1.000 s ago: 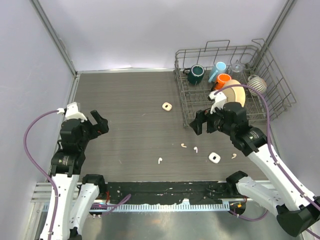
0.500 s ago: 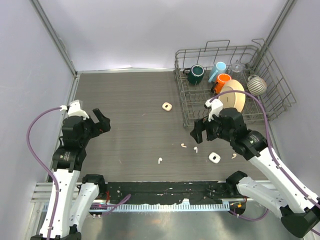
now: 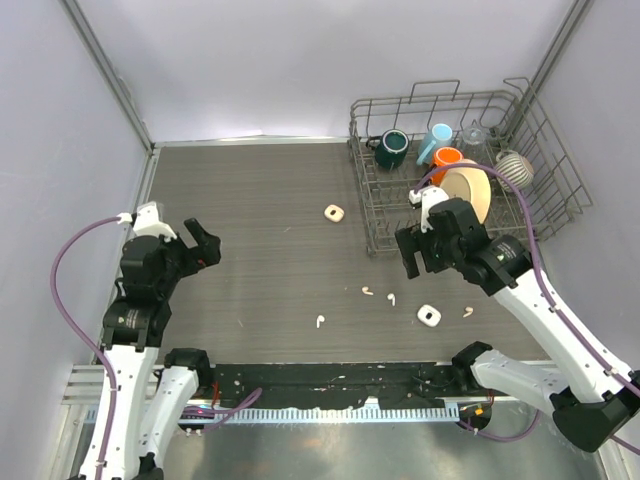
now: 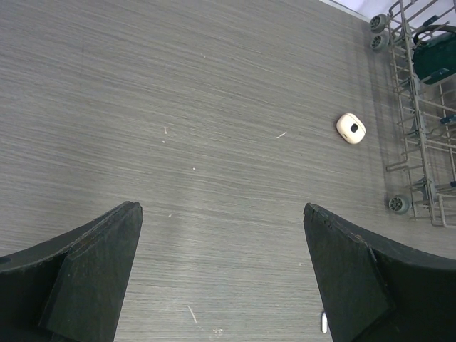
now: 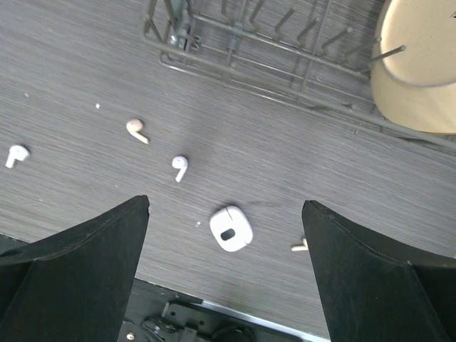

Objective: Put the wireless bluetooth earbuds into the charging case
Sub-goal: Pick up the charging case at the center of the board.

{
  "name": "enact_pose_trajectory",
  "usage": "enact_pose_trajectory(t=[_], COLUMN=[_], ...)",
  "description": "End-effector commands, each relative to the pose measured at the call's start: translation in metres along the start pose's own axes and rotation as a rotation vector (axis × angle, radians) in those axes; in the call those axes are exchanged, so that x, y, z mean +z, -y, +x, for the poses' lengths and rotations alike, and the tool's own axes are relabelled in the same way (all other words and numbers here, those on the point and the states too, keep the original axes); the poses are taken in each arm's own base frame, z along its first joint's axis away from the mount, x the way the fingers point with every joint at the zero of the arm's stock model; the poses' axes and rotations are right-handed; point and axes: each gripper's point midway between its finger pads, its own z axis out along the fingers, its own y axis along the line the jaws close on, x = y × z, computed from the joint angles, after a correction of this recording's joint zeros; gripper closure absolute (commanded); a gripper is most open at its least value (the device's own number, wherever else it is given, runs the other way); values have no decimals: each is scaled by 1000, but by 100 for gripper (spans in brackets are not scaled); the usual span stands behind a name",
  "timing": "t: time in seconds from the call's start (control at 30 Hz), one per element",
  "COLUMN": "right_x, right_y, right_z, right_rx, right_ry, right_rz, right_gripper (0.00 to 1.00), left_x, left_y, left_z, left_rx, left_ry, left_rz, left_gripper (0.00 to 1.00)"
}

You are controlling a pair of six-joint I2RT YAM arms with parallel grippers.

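Observation:
Several tiny white earbuds lie on the dark table near its front edge: one (image 3: 320, 321) to the left, two (image 3: 367, 291) (image 3: 391, 298) in the middle, one (image 3: 468, 312) to the right. A white charging case (image 3: 430, 315) lies among them, lid shut; in the right wrist view this case (image 5: 231, 228) lies below my open right gripper (image 5: 226, 205), with earbuds (image 5: 179, 166) (image 5: 137, 130) (image 5: 16, 154) (image 5: 300, 246) around it. A second case (image 3: 334, 212) lies farther back, seen as well in the left wrist view (image 4: 350, 128). My right gripper (image 3: 410, 250) hovers above the earbuds, holding nothing. My left gripper (image 3: 205, 243) is open over bare table.
A wire dish rack (image 3: 372, 215) stands at the back right with a green mug (image 3: 392, 148), a blue cup (image 3: 436, 140), an orange cup (image 3: 445, 160) and a beige plate (image 3: 470, 185). The rack's edge (image 5: 235, 43) lies just beyond my right gripper. Grey walls enclose the table.
My right gripper shifted a little to the right, turned and sank slightly. The left arm has barely shifted. Earbuds and cases lie where they were.

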Motion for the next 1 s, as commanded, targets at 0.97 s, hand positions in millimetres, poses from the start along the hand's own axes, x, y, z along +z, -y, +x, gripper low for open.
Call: enact_pose_trajectory(t=[0.97], right_x=[23], right_y=[10], right_z=[156], right_rx=[-690], right_ry=[-354], right_rz=[-191], right_gripper=[0], left_x=[-9], left_y=[18], left_z=[-15], left_rx=[5], left_ry=[88], left_rz=[108], left_gripper=[0])
